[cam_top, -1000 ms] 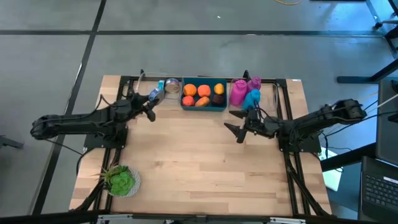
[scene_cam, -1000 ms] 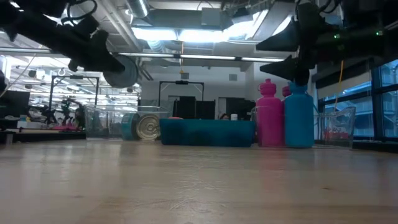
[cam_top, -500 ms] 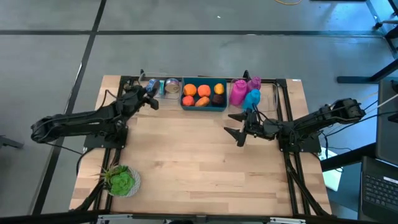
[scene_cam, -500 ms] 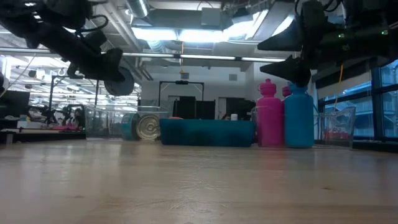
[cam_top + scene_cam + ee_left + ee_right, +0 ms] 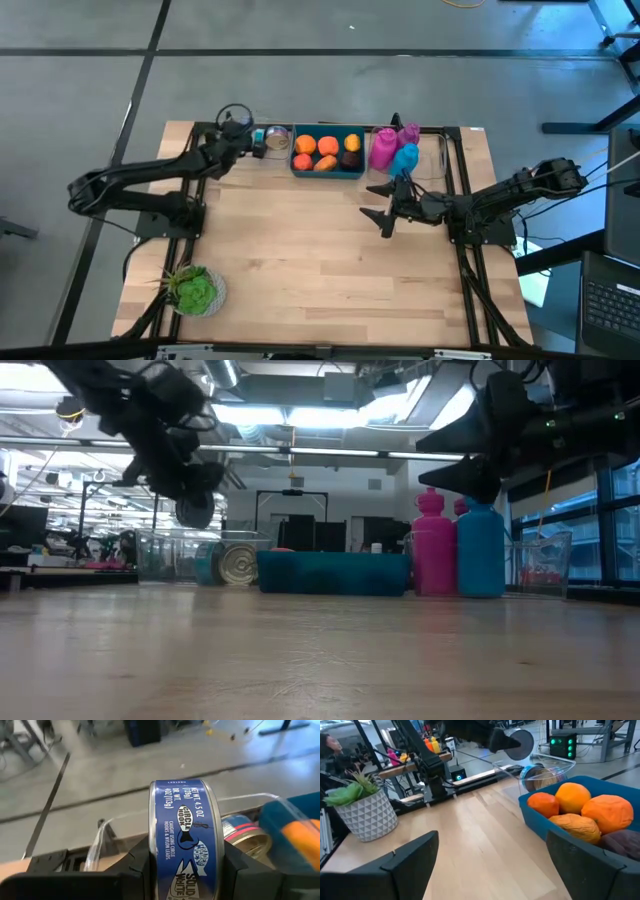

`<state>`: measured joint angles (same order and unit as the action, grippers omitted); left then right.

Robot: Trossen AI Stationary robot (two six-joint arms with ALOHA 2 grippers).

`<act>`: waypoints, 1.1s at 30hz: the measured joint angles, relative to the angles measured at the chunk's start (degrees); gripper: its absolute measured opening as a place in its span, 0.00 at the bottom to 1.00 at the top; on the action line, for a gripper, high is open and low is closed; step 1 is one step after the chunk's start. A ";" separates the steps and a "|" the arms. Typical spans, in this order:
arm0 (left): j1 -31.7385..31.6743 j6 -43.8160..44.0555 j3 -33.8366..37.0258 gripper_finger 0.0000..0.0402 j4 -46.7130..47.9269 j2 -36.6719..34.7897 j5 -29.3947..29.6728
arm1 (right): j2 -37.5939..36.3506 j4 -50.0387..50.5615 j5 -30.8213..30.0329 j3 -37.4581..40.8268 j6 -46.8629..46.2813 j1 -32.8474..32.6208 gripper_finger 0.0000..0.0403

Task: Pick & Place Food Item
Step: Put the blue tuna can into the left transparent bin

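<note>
**Can carried to the back-left corner**

Movement since a second ago belongs to the left arm alone: the left gripper [image 5: 243,143] has swung from beside the tub toward the table's back-left corner, and it now hangs above the clear container [image 5: 236,124] there. Its fingers are closed on a blue fish can [image 5: 186,837], held on edge off the table, just beside a second can [image 5: 276,138] lying in the container. The right gripper [image 5: 385,205] has not shifted; it hovers over the wood near the bottles, fingers spread wide and holding nothing.

Counted: two cans; one blue tub [image 5: 327,172] holding six pieces of fruit, five orange and one dark; three bottles, a pink one [image 5: 382,149], a blue one [image 5: 404,159] and a purple one [image 5: 408,133]; one potted plant [image 5: 195,290] at the front left.
</note>
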<state>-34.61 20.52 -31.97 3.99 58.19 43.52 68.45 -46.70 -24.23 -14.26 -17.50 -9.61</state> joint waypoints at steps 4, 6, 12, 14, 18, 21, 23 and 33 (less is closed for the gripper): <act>-1.96 2.33 -3.82 0.29 3.27 5.51 -3.18 | 0.00 0.68 -0.02 0.00 0.95 0.02 0.91; -2.82 3.06 -5.71 0.29 4.80 7.89 -4.99 | 0.00 0.75 -0.02 0.00 1.41 0.02 0.91; -4.22 4.51 -11.82 0.29 11.97 13.15 -3.70 | 0.00 1.64 -0.03 0.00 1.70 0.02 0.91; -4.22 5.05 -13.25 0.29 14.75 14.00 -2.36 | 0.00 1.84 0.04 0.00 1.88 0.02 0.91; -4.18 5.27 -14.12 0.29 16.04 14.00 -1.90 | 0.00 2.19 0.72 0.00 2.32 0.02 0.91; -4.17 6.15 -14.12 0.29 18.27 13.90 -2.13 | 0.00 2.34 0.90 0.00 2.79 0.02 0.91; -4.57 7.30 -14.12 0.29 20.25 13.90 -2.08 | 0.00 2.40 0.90 0.00 2.97 0.02 0.91; -9.74 8.72 -14.12 0.29 21.55 14.99 -10.15 | 0.00 2.38 1.33 -0.02 2.99 1.16 0.91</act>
<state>-44.35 29.25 -46.09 25.54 73.18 33.36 68.45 -44.31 -22.90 -14.28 -14.50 -8.44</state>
